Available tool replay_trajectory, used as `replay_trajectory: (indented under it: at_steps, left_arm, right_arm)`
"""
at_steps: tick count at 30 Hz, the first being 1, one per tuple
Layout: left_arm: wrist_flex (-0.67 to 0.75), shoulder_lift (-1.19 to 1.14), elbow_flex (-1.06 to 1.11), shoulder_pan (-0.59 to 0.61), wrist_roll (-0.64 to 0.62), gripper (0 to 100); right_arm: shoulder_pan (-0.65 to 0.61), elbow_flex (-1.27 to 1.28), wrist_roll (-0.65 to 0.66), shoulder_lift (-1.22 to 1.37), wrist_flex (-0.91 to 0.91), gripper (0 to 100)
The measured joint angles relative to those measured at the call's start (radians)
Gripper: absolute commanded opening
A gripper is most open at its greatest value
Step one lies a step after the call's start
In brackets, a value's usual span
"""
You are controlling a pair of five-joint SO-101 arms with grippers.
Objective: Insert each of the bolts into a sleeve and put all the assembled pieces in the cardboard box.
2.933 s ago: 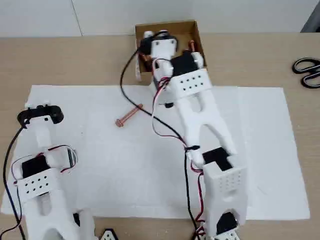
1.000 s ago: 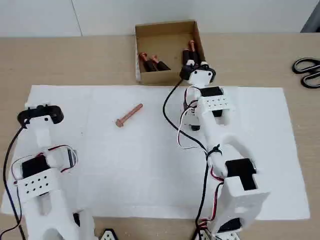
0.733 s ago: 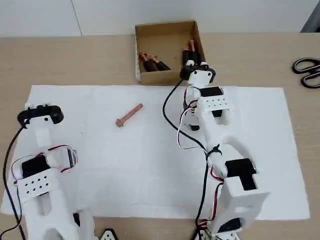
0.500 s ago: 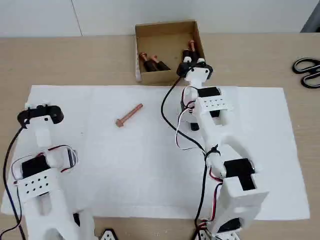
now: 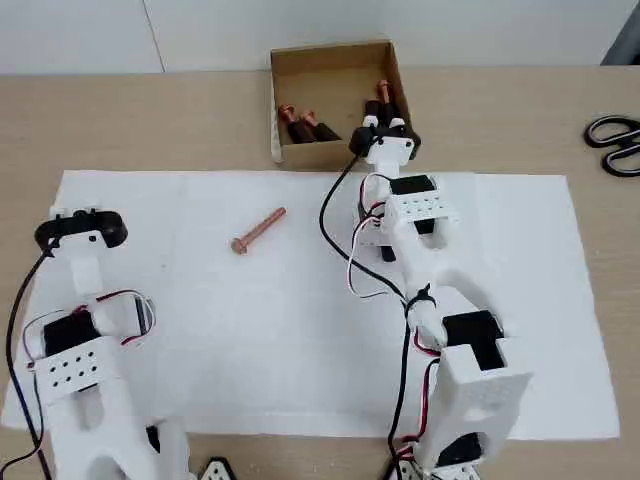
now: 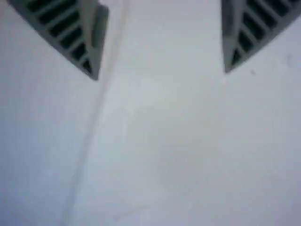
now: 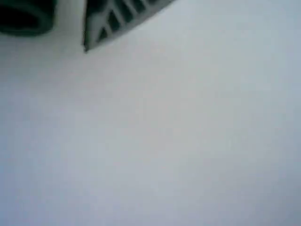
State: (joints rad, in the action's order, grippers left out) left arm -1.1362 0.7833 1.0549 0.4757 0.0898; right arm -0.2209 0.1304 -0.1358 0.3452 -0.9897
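Note:
A copper bolt [image 5: 258, 231] lies loose on the white sheet [image 5: 300, 340], left of centre. The cardboard box [image 5: 333, 52] stands at the far edge of the sheet. It holds bolt-in-sleeve pieces, some at its left front [image 5: 300, 126] and one along its right wall [image 5: 384, 103]. My right gripper [image 5: 381, 136] hovers at the box's front right corner, over the sheet's far edge. My left gripper [image 5: 80, 226] is low over the sheet near its left edge, open and empty [image 6: 161, 73], a fair way left of the bolt.
Black scissors [image 5: 612, 140] lie on the wooden table [image 5: 150, 120] at the far right. The right arm's black and red cables [image 5: 340, 250] hang over the sheet's middle. Bare sheet lies between the two arms.
The right arm has drawn back out of the box to its front right corner, then edged slightly left. The left arm and the loose bolt have not moved.

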Motion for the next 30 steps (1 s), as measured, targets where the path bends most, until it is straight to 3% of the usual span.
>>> replay_trajectory:
  at_steps: [9,30]
  left_arm:
    - [0.0,0.0,0.0,0.0,0.0,16]
    - [0.0,0.0,0.0,0.0,0.0,16]
  right_arm:
    - [0.009,-0.011,0.002,-0.003,-0.018,3.5]
    - [-0.002,-0.015,-0.025,-0.265,-0.344,3.5]
